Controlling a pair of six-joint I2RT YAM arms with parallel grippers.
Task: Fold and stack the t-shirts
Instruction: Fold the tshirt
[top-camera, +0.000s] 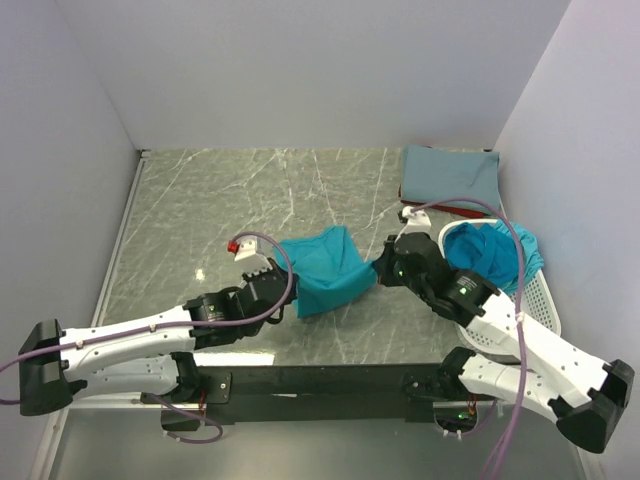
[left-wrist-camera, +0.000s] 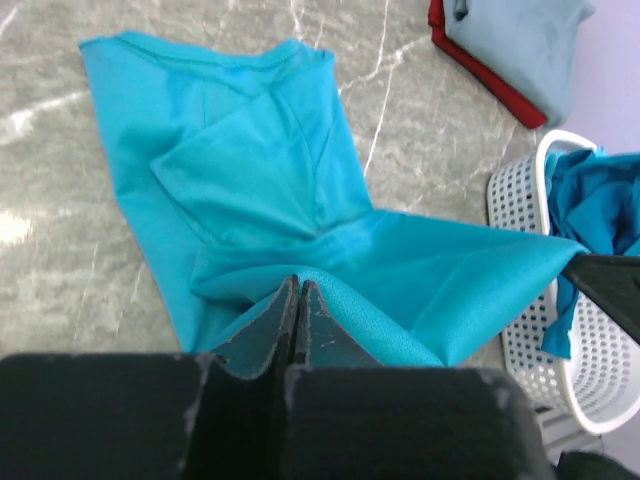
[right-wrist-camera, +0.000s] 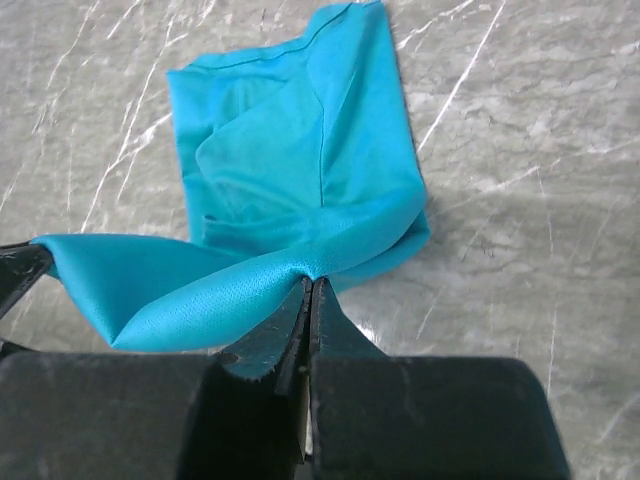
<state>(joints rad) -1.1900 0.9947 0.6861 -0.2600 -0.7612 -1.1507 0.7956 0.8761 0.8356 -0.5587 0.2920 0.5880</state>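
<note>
Left gripper (left-wrist-camera: 298, 286) and right gripper (right-wrist-camera: 310, 285) each clamp the near edge of the teal t-shirt (top-camera: 325, 262), which is stretched left-to-right between them.

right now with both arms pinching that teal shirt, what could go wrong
1. The left fingers and right fingers each grip only a thin pinch of the shirt; pulling apart could tug it free.
2. The rest lies bunched in layers on the table, so a fold may set crooked.
3. The right arm sits beside the basket and could knock it.
</note>
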